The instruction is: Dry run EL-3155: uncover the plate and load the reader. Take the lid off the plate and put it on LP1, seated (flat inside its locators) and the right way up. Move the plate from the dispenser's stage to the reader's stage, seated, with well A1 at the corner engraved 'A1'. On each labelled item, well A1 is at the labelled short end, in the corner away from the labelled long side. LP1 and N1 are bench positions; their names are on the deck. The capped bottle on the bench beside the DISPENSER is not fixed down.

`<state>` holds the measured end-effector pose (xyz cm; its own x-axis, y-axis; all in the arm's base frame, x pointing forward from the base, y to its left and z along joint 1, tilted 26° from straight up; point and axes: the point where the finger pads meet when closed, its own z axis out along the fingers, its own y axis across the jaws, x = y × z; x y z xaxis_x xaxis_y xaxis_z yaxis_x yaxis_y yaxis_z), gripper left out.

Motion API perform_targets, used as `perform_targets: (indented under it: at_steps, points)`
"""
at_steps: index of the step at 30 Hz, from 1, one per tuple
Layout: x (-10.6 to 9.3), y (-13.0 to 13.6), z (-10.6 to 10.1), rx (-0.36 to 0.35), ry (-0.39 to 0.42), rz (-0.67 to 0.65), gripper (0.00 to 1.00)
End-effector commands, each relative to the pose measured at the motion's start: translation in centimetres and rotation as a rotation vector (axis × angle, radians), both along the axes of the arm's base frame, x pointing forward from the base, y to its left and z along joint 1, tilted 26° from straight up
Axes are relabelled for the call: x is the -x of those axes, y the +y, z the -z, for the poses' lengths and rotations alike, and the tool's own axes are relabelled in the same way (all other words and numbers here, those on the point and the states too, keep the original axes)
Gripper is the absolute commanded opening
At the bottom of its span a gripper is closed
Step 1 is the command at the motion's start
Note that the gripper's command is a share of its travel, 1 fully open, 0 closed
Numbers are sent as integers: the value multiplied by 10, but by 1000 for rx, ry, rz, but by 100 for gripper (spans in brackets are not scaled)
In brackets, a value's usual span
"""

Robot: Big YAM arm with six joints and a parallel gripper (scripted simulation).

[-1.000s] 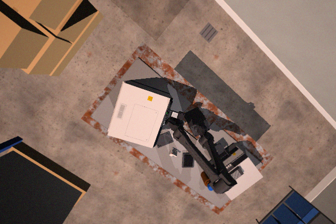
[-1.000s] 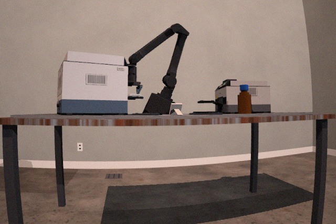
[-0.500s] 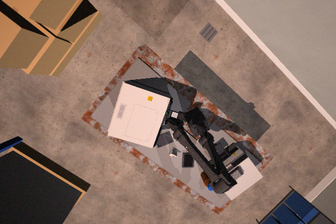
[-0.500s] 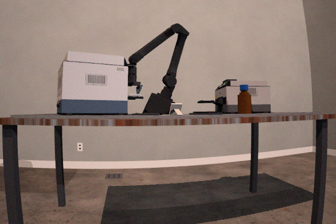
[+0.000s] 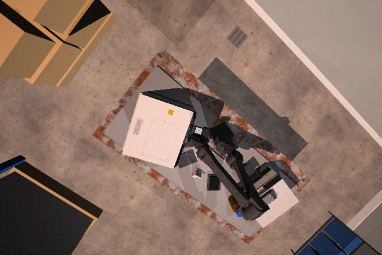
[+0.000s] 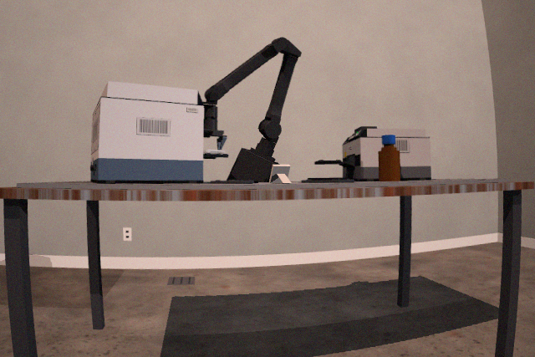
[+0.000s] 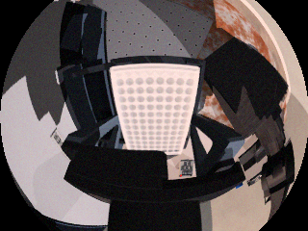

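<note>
The arm [image 5: 221,174] [image 6: 244,73] bends high at its elbow. Its wrist [image 6: 211,117] stands directly above the widely parted, downward-pointing fingers [image 6: 221,142].
</note>
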<state>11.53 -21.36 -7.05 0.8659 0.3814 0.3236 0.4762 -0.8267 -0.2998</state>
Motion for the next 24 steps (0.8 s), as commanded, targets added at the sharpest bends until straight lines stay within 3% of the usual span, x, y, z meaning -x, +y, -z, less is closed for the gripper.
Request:
perform_targets:
  at_steps: [1, 24]
  points:
    - [-4, 0, 3, 2, 1, -1, 86]
    - [-3, 5, 6, -5, 4, -2, 86]
